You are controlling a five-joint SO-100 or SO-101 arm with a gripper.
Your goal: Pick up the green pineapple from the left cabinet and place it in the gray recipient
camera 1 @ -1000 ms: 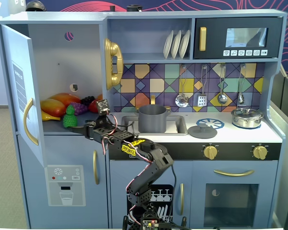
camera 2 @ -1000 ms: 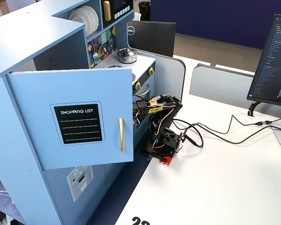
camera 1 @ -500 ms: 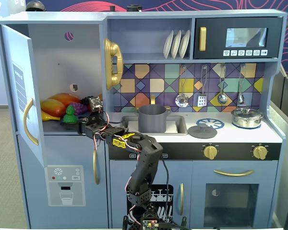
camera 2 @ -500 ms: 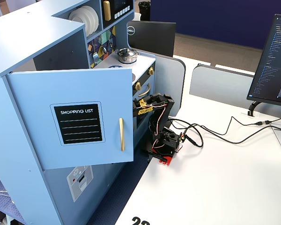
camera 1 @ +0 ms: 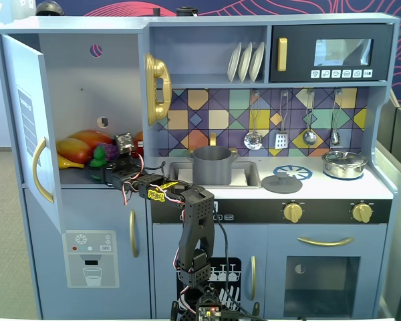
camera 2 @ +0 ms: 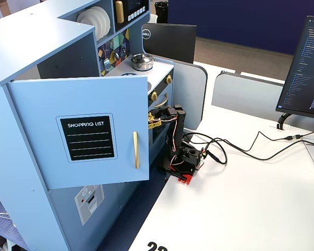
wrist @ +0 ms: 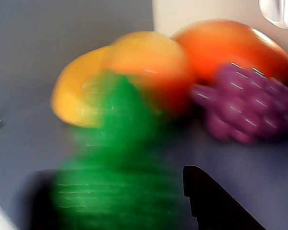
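Note:
The green pineapple [camera 1: 98, 158] stands on the shelf of the open left cabinet [camera 1: 87, 80], in front of the fruit pile. My gripper [camera 1: 100, 173] reaches into the cabinet from the right, right at the pineapple. In the wrist view the pineapple [wrist: 120, 187] is a green blur between my jaws, with the black right finger [wrist: 216, 203] beside it; my gripper [wrist: 115, 179] is open around it. The gray recipient [camera 1: 212, 165] stands in the sink to the right. In a fixed view the cabinet door [camera 2: 89, 130] hides the gripper and the pineapple.
An orange-yellow mango [camera 1: 80, 146] and purple grapes [camera 1: 107, 150] lie behind the pineapple, and both show in the wrist view, mango [wrist: 134, 62] and grapes [wrist: 249, 105]. The door [camera 1: 28, 127] stands open at the left. A flat gray lid [camera 1: 281, 182] and a silver pot [camera 1: 344, 163] sit on the counter.

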